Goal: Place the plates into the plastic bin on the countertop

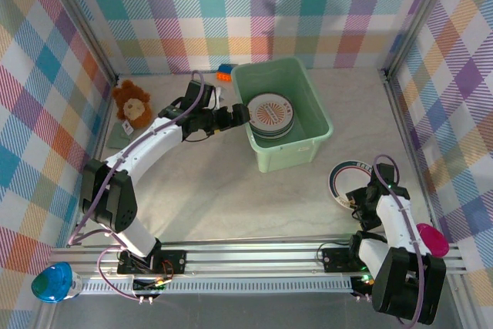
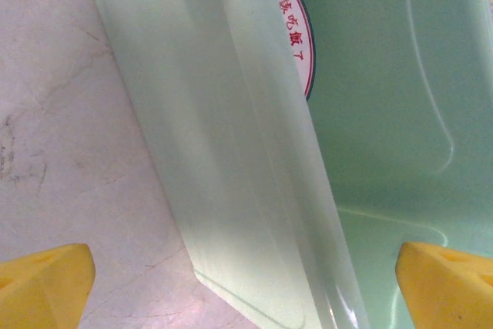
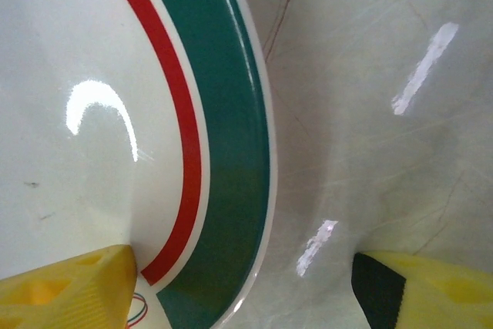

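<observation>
The plastic bin (image 1: 304,135) stands on the countertop (image 1: 208,190) at the back centre, a stack of plates (image 1: 271,115) with an orange sunburst centre inside it. My left gripper (image 1: 236,116) hovers open at the bin's left rim. In the left wrist view the yellow fingers (image 2: 42,283) straddle the bin wall (image 2: 231,152), and a plate edge (image 2: 296,44) shows inside. A teal-rimmed plate (image 1: 344,177) lies on the countertop at the right. My right gripper (image 1: 360,199) is open over its near rim. One of its fingers (image 3: 65,287) is over the plate (image 3: 223,152), the other over the countertop.
A stuffed lion (image 1: 132,102) sits at the back left beside a grey-green flat piece (image 1: 119,135). A small blue-orange block (image 1: 224,73) lies just left of the bin's back left corner. Plaid walls close in the back and both sides. A metal rail (image 1: 254,256) runs along the near edge.
</observation>
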Controlling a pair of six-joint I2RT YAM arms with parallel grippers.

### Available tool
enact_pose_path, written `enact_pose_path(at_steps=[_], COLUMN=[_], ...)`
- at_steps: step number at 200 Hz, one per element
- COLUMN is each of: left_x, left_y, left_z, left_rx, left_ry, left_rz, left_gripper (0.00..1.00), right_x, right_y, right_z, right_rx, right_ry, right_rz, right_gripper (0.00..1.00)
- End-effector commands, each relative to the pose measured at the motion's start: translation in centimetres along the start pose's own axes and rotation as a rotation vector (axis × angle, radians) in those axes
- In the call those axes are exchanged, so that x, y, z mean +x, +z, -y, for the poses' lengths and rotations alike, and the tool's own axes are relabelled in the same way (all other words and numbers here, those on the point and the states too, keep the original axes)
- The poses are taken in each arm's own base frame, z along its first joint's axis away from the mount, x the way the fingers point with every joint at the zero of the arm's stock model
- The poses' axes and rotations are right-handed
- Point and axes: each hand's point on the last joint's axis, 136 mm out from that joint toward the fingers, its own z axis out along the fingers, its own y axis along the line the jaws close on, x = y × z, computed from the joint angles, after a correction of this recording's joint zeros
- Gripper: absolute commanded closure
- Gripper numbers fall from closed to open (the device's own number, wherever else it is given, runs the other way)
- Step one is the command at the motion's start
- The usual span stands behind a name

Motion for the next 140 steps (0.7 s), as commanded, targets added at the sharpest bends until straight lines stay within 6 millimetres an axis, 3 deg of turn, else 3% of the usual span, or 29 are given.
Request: enact_pose_path(at_steps=[1,57,73,140], left_x=[-0.5,-0.9,-0.8,-0.8], left_y=[0.1,0.5,0.7,1.1], left_z=[0.7,0.9,0.8,0.7], left_rx=[0.018,0.022,0.021,0.027], left_ry=[0.011,0.003,-0.001,-0.012], left_rz=[-0.011,-0.015,-0.013,-0.013], left_gripper=[0.00,0.00,0.00,0.00], right_x=[-0.6,-1.2,-1.3,-0.8], right_y=[1.7,0.7,0.3,1.1], right_z=[-3.4,-4.1,-4.6,-6.1], right_rx=[-0.172,-0.227,-0.261,-0.343], right_ry=[-0.023,-0.007,0.006,0.064], right_rz=[0.006,0.052,0.065,0.014], right_gripper=[0.25,0.29,0.23,0.22])
